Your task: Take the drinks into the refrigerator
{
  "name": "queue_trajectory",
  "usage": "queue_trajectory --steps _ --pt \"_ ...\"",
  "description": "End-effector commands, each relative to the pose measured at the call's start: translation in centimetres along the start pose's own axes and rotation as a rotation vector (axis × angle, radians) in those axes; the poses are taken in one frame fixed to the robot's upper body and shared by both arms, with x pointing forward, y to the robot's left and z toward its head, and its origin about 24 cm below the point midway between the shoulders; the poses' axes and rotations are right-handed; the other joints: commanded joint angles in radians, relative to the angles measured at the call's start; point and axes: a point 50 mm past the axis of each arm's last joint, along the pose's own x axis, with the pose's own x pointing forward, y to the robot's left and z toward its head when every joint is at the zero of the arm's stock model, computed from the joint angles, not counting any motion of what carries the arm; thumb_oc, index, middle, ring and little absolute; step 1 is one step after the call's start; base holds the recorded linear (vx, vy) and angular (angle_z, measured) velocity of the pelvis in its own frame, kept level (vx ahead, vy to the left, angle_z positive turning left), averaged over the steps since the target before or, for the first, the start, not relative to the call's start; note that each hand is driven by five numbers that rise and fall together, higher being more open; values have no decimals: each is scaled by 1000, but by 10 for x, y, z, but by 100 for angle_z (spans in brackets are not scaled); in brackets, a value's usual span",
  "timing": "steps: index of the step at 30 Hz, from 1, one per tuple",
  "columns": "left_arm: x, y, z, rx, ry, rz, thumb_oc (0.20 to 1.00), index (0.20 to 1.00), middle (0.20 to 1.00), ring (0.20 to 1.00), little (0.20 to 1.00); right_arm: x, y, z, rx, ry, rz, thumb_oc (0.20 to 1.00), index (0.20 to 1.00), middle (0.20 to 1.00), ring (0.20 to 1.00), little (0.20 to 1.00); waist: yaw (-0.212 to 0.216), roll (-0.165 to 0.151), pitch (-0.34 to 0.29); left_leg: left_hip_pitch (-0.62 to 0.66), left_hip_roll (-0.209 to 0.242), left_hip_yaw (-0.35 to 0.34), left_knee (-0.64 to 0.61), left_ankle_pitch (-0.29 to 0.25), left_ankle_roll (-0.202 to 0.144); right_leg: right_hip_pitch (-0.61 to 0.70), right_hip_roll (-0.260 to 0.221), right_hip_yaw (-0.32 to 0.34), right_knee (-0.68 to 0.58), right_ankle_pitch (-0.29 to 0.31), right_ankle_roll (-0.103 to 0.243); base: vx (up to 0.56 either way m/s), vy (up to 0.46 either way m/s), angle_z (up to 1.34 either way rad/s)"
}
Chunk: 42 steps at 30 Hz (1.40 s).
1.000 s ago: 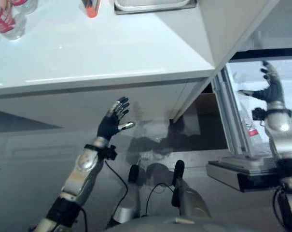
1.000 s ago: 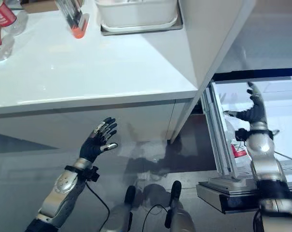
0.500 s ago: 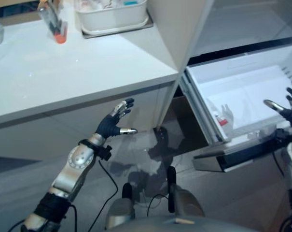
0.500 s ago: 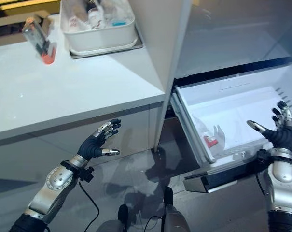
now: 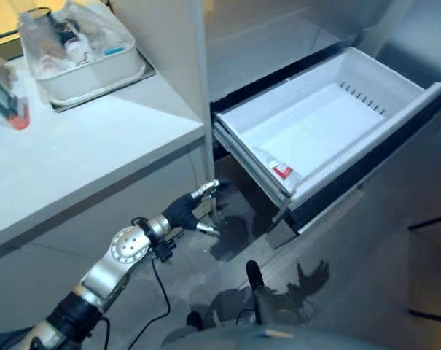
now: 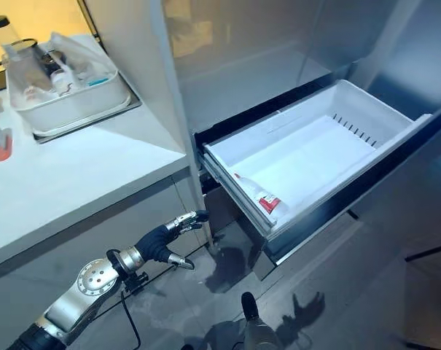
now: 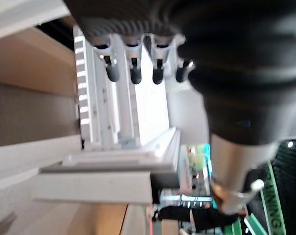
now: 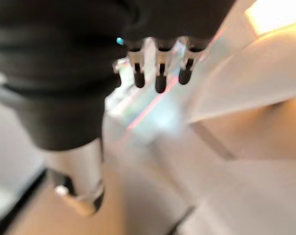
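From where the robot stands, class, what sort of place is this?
Probably a kitchen: a white pull-out refrigerator drawer stands open with a clear plastic bottle with a red label lying inside, beside a white countertop carrying a white tray of containers.

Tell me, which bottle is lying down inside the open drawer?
The clear bottle with the red label, lying on its side at the near corner of the white drawer. The other bottles sit on the counter.
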Motion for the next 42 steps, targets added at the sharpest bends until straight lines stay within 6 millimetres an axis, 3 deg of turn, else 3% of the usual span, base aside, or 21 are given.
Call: queue_trajectory --steps 1,3,4,6,11,14,16,17,18,20,21,23,25,26,27,28,29,30,33,37,42 --pt "-7 -3 6 17 -38 -30 1000 1000 1000 1000 1000 3 18 17 -11 -83 50 1000 1000 1000 1000 1000 11 1 -14 -115 -25 -33 96 -43 94 -16 26 44 146 -123 40 4 11 -10" --pt "-9 -3 5 21 -30 -31 1000 1000 1000 1000 1000 0 25 11 -22 -65 76 1000 1000 1000 1000 1000 11 1 -15 -114 -26 -29 97 -44 95 -15 26 47 145 -123 40 13 10 -11" --pt "-10 -4 7 23 -33 -47 1000 1000 1000 1000 1000 -4 42 1 -49 -29 137 805 805 805 805 805 19 9 -14 -111 -28 -28 99 -44 95 -11 24 46 144 -122 41 17 6 -12" --pt "-12 -3 11 28 -46 -58 1000 1000 1000 1000 1000 -6 60 -4 -104 -12 221 200 200 200 200 200 27 13 -12 -113 -28 -29 101 -43 94 -9 23 45 142 -122 41 2 4 -8" --pt "-15 -2 17 58 -44 -95 1000 1000 1000 1000 1000 -9 106 -4 -290 -3 396 200 200 200 200 200 59 15 -7 -118 -32 -36 101 -40 93 -1 14 34 131 -119 43 0 0 0" --pt "-10 -2 21 54 -68 -95 1000 1000 1000 1000 1000 -14 152 23 -360 -109 520 200 200 200 200 200 91 17 -1 -126 -36 -46 101 -36 93 3 5 20 122 -113 44 0 0 0" --pt "-5 -3 23 52 -80 -95 1000 1000 1000 1000 1000 -19 179 52 -364 -213 566 200 200 200 200 200 111 17 2 -134 -38 -53 101 -33 94 4 0 11 116 -109 45 -17 -14 8" --pt "-1 -5 23 55 -88 -95 1000 1000 1000 1000 1000 -29 205 91 -379 -376 622 200 200 200 200 200 132 17 7 -145 -41 -61 100 -28 94 1 -6 3 109 -104 45 -19 -9 17" --pt "-1 -4 23 56 -89 -93 1000 1000 1000 1000 1000 -29 206 92 -380 -378 622 200 200 200 200 200 130 17 8 -146 -41 -62 101 -28 94 1 -6 2 109 -103 45 -27 -9 23" --pt "4 -6 24 59 -97 -98 1000 1000 1000 1000 1000 -42 224 145 -369 -572 645 200 200 200 200 200 152 18 21 -167 -47 -71 102 -20 94 -9 -11 -8 103 -95 45 -56 -4 22" --pt "9 -8 24 66 -100 -109 1000 1000 1000 1000 1000 -57 238 186 -357 -716 666 200 200 200 200 200 173 20 34 -188 -51 -82 104 -18 96 -16 -16 -21 101 -94 46 -79 -8 18" --pt "13 -9 26 74 -112 -110 1000 1000 1000 1000 1000 -63 242 200 -353 -770 664 200 200 200 200 200 181 17 42 -208 -54 -87 104 -5 95 -32 -20 -28 100 -83 45 -100 -21 16" --pt "22 -13 28 75 -135 -115 1000 1000 1000 1000 1000 -95 254 273 -333 -1008 647 200 200 200 200 200 216 23 68 -247 -59 -107 110 5 95 -55 -28 -53 99 -77 44 -95 -4 18" --pt "23 -13 29 77 -138 -112 1000 1000 1000 1000 1000 -95 254 275 -333 -1012 646 200 200 200 200 200 213 22 70 -253 -60 -106 110 12 94 -60 -29 -52 98 -71 44 -92 -4 21" --pt "27 -15 24 43 -131 -95 1000 1000 1000 1000 1000 -105 249 311 -320 -1097 590 200 200 200 200 200 232 20 81 -273 -63 -112 106 27 92 -74 -32 -63 93 -60 42 -80 -11 19" --pt "28 -14 25 44 -135 -91 1000 1000 1000 1000 1000 -105 249 314 -320 -1102 587 200 200 200 200 200 229 22 83 -275 -64 -113 106 28 92 -76 -32 -63 93 -59 42 -103 1 15" --pt "33 -15 26 73 -138 -98 1000 1000 1000 1000 1000 -126 246 352 -303 -1216 554 200 200 200 200 200 241 24 95 -295 -67 -122 100 42 90 -91 -35 -71 87 -50 41 -47 5 15" --pt "33 -14 26 75 -141 -95 1000 1000 1000 1000 1000 -127 246 354 -303 -1219 552 200 200 200 200 200 239 24 97 -296 -68 -122 99 43 89 -92 -36 -72 87 -49 41 -69 21 15" --pt "37 -8 25 90 -137 -45 1000 1000 1000 1000 1000 -167 241 398 -225 -1371 536 200 200 200 200 200 246 23 116 -321 -66 -127 84 65 86 -121 -36 -79 85 -37 39 -48 17 11" --pt "40 -3 22 93 -137 47 1000 1000 1000 1000 1000 -214 239 434 -164 -1513 517 200 200 200 200 200 260 20 146 -352 -61 -136 71 87 81 -146 -36 -88 81 -25 34 -54 8 9" --pt "44 1 25 114 -162 121 1000 1000 1000 1000 1000 -226 243 446 -171 -1530 454 200 200 200 200 200 275 17 174 -370 -54 -149 58 107 75 -157 -37 -105 72 -17 31 -35 -3 16"
